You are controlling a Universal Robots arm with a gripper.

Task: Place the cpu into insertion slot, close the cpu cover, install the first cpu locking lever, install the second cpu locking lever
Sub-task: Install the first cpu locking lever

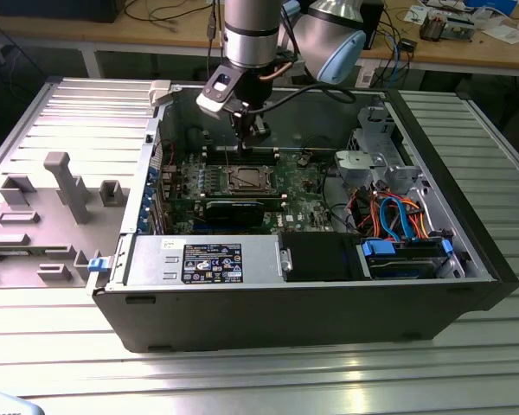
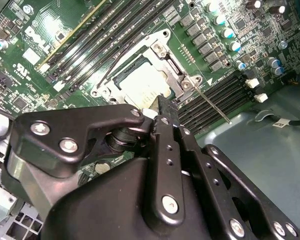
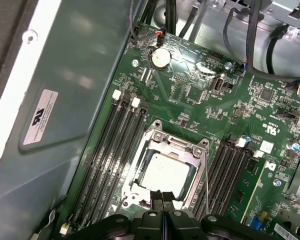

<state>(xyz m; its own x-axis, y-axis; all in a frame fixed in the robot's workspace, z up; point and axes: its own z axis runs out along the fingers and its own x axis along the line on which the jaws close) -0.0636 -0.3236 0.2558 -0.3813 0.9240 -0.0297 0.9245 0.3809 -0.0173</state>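
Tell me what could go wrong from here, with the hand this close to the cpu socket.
1. The shut hand hangs right at the edge of the cover. If it came down slightly off, it could scrape the cpu or the board.
2. In the second wrist view, a thin lever sticks out loose across the memory slots. The cover looks unlocked, so a nudge might lift it or bend the lever.
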